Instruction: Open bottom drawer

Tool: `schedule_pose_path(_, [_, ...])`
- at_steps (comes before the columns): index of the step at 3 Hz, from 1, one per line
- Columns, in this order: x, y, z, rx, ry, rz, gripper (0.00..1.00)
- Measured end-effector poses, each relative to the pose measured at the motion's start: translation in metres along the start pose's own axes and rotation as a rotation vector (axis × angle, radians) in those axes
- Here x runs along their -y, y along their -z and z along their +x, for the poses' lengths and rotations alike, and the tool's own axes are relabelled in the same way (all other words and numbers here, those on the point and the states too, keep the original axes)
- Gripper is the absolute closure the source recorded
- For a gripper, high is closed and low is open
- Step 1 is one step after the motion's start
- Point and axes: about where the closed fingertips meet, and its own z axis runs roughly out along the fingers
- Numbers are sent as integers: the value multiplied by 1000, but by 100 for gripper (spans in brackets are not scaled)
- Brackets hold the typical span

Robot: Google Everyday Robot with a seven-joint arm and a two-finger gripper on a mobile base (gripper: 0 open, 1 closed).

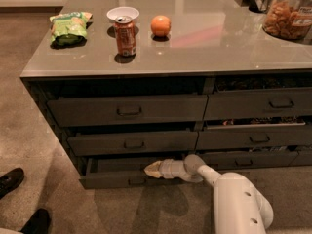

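We see the cream-tipped white end effector (153, 168) at six o'clock against the dark grey bottom drawer (107, 179), with a red can (126, 35) on the grey table (219, 48).

the robot's white arm (240, 204) filled the lower right corner of the view and slanted up and to the left, its thick rounded forearm narrowing to a grey wrist joint (194, 167). from that joint a short pale cylinder lay nearly level, pointing left. it ended in the cream-coloured pincer (152, 168), which sat low down, just left of the view's middle, tapering to a point.
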Motion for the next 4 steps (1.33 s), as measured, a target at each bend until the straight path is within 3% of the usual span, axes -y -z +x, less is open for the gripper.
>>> schedule_pose_path(1, [-8,0,10,-47,10,-10,32])
schedule_pose_path(2, [-8,0,10,-47,10,-10,8])
schedule_pose_path(3, [-24,10,15,-84,33,-24,0])
schedule_pose_path(4, [-43,20,26,-185,59,-42,0])
